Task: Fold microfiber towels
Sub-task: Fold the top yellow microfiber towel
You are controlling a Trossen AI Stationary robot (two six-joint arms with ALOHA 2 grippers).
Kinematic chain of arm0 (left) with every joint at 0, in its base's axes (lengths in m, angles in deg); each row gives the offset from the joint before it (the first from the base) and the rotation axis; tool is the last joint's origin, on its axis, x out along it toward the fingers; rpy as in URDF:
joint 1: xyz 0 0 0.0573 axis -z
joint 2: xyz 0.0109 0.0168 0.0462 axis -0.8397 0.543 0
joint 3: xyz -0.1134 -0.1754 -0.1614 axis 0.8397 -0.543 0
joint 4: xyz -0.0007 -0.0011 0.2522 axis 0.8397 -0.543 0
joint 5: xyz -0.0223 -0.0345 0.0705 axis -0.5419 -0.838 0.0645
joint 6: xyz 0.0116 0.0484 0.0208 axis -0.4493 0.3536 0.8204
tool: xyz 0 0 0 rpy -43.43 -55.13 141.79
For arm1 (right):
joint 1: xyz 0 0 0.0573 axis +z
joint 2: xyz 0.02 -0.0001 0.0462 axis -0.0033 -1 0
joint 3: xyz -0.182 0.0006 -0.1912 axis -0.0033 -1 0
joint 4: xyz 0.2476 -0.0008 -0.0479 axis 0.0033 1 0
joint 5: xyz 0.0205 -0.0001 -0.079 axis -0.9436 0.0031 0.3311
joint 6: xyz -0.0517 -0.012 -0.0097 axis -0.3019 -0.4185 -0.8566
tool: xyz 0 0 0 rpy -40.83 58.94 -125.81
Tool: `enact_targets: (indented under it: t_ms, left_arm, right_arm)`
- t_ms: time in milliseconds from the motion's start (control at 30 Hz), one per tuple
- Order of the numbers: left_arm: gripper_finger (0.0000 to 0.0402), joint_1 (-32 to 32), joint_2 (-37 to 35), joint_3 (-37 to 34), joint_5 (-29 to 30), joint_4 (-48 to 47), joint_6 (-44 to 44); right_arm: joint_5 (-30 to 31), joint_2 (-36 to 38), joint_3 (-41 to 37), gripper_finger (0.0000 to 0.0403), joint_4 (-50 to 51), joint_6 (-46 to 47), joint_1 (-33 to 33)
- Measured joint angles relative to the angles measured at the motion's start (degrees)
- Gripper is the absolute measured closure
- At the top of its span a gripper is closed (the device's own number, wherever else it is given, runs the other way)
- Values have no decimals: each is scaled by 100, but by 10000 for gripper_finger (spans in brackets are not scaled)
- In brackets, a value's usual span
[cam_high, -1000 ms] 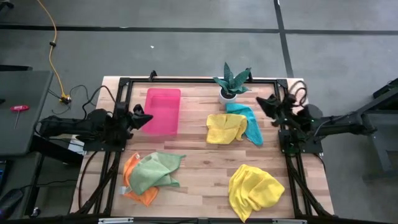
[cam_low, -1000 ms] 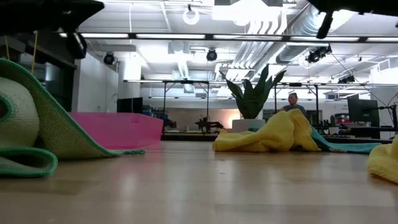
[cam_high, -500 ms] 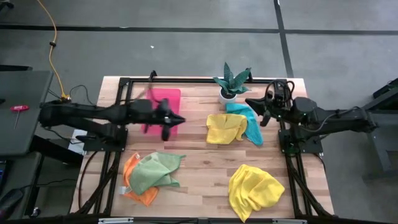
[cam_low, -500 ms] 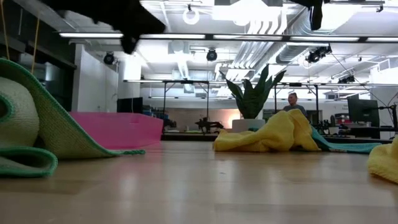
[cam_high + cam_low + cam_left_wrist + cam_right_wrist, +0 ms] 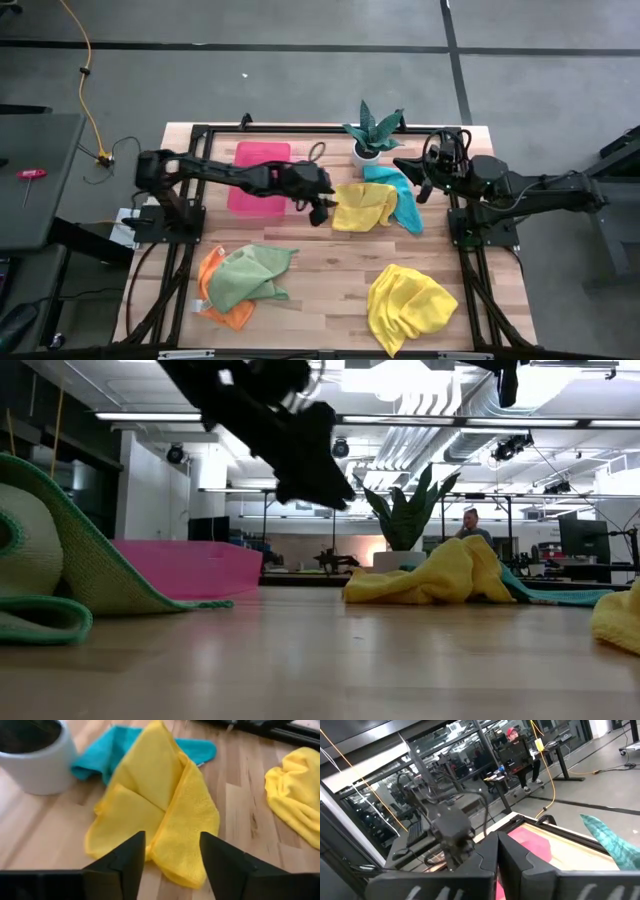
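Wood-plank table [image 5: 320, 260] carries five microfiber towels by my count: two yellow, one teal, one light green, one orange. I also log one pink tray [image 5: 262, 178] and one potted plant [image 5: 370, 130].

Largest first: the crumpled yellow towel [image 5: 408, 302] sits at the near right corner. The light green towel [image 5: 248, 274] lies at near left, draped over the orange towel [image 5: 222, 300]. The folded yellow towel [image 5: 364, 205] lies mid-table, overlapping the teal towel [image 5: 398, 195] beside the plant pot.

My left gripper [image 5: 318, 208] reaches across from the tray side, just beside the folded yellow towel's edge. In the left wrist view its fingers [image 5: 125, 865] stand clearly apart, holding nothing, with that towel's near edge showing between them.

My right gripper [image 5: 412, 170] hangs at the table's right side near the teal towel, fingers pressed together, gripping nothing.
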Motion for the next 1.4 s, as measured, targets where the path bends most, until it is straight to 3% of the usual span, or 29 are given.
enact_targets:
  t_ms: [133,367,800,933,1267,1400]
  left_arm:
    - [198,-56,579,365,-325,10,-89]
    - [199,-121,1277,689,-311,37,-55]
    - [205,-120,1548,703,-388,-23,-40]
    - [241,-120,1548,703,-587,-159,106]
    - [385,-119,1530,702,-593,-351,165]
    - [394,-132,1382,700,-615,-468,273]
  right_arm:
    - [0,-11,-2,402,58,2,0]
    - [0,-11,-2,402,129,15,0]
    - [0,-11,-4,402,167,5,0]
    - [0,-11,-4,402,167,0,-2]
    - [2,-11,-4,402,171,-2,-1]
    - [2,-11,-8,402,184,-2,0]
